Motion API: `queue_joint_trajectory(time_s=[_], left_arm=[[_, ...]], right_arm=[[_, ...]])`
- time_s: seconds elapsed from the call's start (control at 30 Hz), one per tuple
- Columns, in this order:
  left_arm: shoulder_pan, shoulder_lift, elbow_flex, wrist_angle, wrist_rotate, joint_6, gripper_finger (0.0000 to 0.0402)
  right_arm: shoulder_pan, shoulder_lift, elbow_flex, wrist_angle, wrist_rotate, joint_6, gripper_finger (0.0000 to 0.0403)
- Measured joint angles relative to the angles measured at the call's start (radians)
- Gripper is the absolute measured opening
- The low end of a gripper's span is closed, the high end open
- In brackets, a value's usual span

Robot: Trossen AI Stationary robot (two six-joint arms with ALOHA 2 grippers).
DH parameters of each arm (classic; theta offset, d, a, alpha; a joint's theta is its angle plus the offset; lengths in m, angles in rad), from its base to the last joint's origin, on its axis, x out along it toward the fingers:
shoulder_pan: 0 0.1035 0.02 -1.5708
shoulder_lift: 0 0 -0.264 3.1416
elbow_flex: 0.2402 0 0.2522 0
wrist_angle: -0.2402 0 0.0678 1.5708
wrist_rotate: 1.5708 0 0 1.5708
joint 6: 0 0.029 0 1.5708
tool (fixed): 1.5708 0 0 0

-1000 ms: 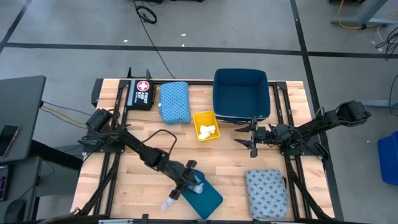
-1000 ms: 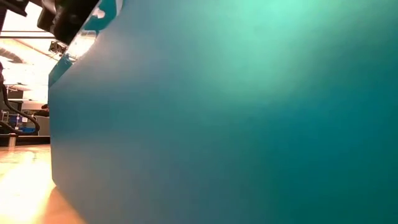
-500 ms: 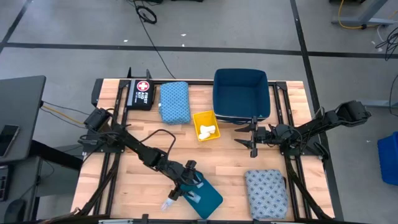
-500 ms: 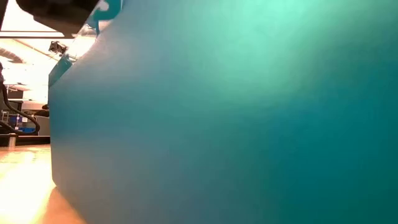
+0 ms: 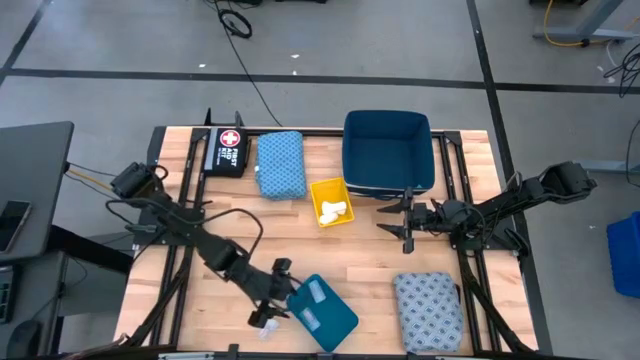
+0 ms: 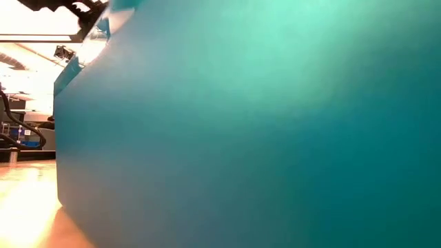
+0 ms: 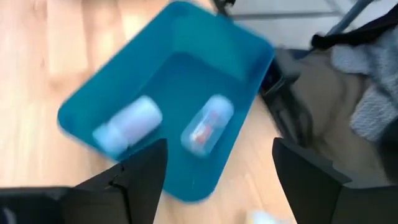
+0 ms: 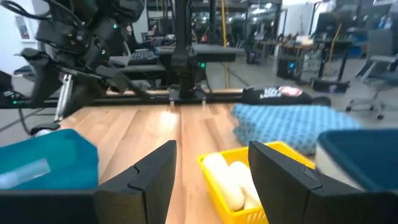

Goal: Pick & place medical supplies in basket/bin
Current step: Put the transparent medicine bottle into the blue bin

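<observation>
My left gripper [image 5: 281, 297] is open just left of the small teal bin [image 5: 323, 311], close to the table's near edge. In the left wrist view its fingers [image 7: 217, 186] frame the teal bin [image 7: 180, 74]. A white roll [image 7: 127, 124] and a clear packet [image 7: 208, 123] lie on the bin's floor. Another small white piece [image 5: 268, 328] lies on the table by the gripper. The yellow bin [image 5: 332, 202] holds white rolls [image 8: 227, 177]. The blue pad [image 5: 280, 163] lies flat at the far side, the grey-blue pad [image 5: 428, 312] at the near right. My right gripper [image 5: 405, 222] waits open at mid-right.
A dark blue basket [image 5: 388, 150] stands at the far edge, and a black case with a red-and-white cross [image 5: 225, 150] lies at the far left. The teal bin's wall [image 6: 262, 138] fills the low view. Bare wood [image 5: 360, 255] lies between the bins.
My left gripper has drawn back from over the teal bin toward the table's left. A clear packet now lies uncovered in the bin. The right arm has kept still.
</observation>
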Motion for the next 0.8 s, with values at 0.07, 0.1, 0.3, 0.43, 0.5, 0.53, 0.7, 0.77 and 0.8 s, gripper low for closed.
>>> queue_joint_trajectory(time_s=[0.07,0.1,0.3,0.43,0.5,0.53,0.7,0.77,0.8], left_arm=[[-0.019,-0.002,-0.001,-0.03,-0.034,-0.023,0.0273],[-0.028,-0.002,-0.001,-0.034,-0.039,-0.033,0.0273],[-0.071,-0.002,-0.001,-0.099,-0.03,-0.211,0.0273],[-0.107,0.002,-0.001,-0.128,-0.028,-0.404,0.0273],[-0.129,0.003,-0.002,-0.127,-0.029,-0.487,0.0273],[-0.14,0.003,-0.001,-0.124,-0.029,-0.532,0.0273],[-0.186,0.015,-0.001,-0.119,-0.036,-0.732,0.0275],[-0.196,0.027,-0.001,-0.124,-0.047,-0.786,0.0276],[-0.198,0.035,-0.001,-0.12,-0.049,-0.806,0.0277]], right_arm=[[0.0,0.0,0.0,-0.026,-0.009,0.021,0.0208],[0.002,0.0,0.0,-0.037,-0.009,0.027,0.0208],[0.026,0.0,0.001,-0.042,0.002,0.034,0.0208],[0.031,0.0,0.003,-0.043,0.035,0.032,0.0208],[0.031,0.0,0.003,-0.043,0.045,0.032,0.0208],[0.031,0.0,0.003,-0.043,0.048,0.03,0.0208],[0.031,0.0,0.003,-0.043,0.06,0.022,0.0208],[0.031,0.0,0.003,-0.043,0.07,0.017,0.0208],[0.031,0.0,0.003,-0.044,0.074,0.014,0.0208]])
